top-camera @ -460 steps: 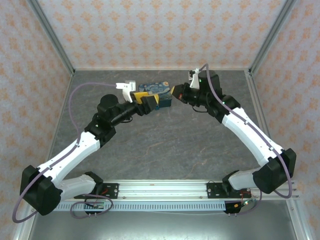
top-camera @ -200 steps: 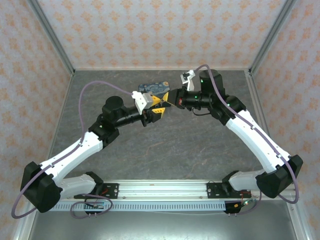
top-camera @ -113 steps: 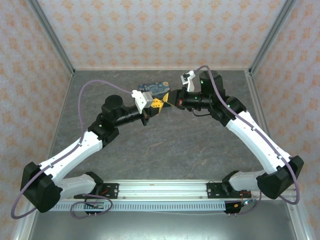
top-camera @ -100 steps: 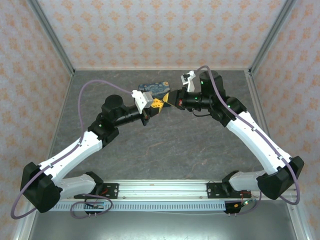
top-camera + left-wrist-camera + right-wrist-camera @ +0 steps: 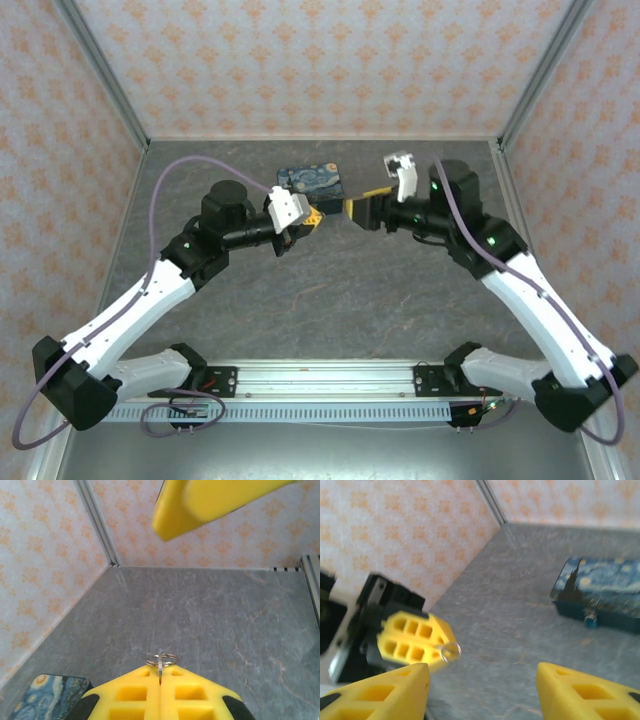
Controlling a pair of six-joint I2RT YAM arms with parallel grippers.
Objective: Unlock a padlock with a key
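Yellow-padded left hand [image 5: 160, 676] pinches a small silver key ring [image 5: 161, 658], seemingly readied for the tiny teal-blue padlock [image 5: 590, 620]; right hand [image 5: 482, 670] hangs spread, clear.

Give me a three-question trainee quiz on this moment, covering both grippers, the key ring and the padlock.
1. True or false: the right gripper is clamped on the padlock.
2. Multiple choice: what pokes out between the shut fingers of the left gripper? A) a key ring B) a screw C) a cable tie
3. Short answer: where does the padlock sit?

Key
1. False. Its jaws stand open with nothing between them.
2. A
3. At the front wall of the Starry Night tin.
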